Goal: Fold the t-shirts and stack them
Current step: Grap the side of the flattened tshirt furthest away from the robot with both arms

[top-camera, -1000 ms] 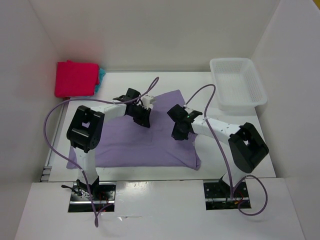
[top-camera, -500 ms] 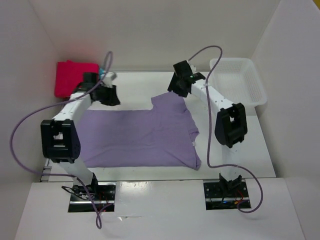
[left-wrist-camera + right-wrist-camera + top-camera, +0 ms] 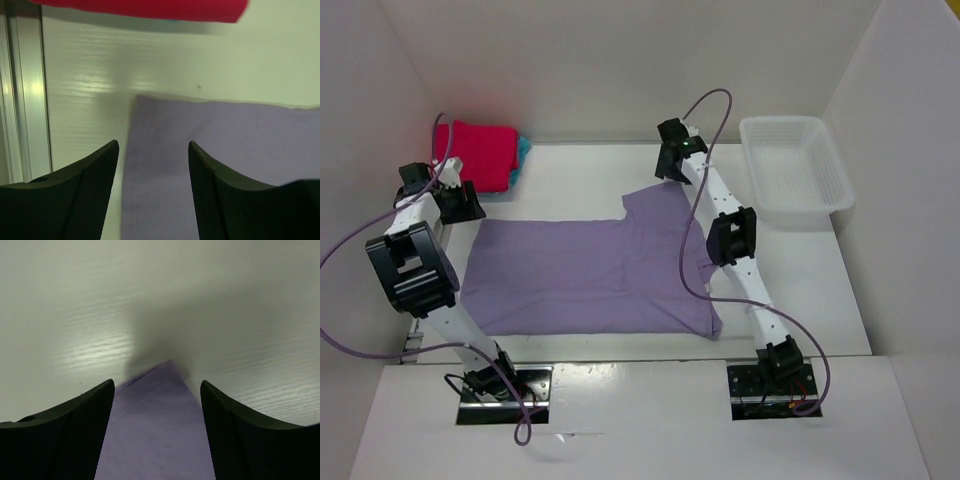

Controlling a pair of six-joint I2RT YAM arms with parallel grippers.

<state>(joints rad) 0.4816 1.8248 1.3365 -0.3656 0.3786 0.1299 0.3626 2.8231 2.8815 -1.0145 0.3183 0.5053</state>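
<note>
A pale lavender t-shirt (image 3: 590, 275) lies spread flat across the middle of the table, one sleeve pointing to the far side. My left gripper (image 3: 466, 207) hovers open over its far left corner (image 3: 225, 150), jaws (image 3: 153, 145) apart with nothing between them. Over the sleeve tip (image 3: 155, 430) my right gripper (image 3: 667, 175) also stands open (image 3: 157, 385), holding nothing. A folded magenta-red shirt (image 3: 480, 155) sits at the back left on a turquoise one (image 3: 523, 150); its red edge (image 3: 150, 7) shows in the left wrist view. No orange shirt is in view.
A white mesh basket (image 3: 795, 165) stands at the back right. White walls close in the table on three sides. A metal rail (image 3: 25, 100) runs along the table's left edge, close to my left gripper.
My left arm swung outward and my right arm moved straight toward the back, drawing the lavender shirt out flat. Both grippers then opened and let go of the cloth.
</note>
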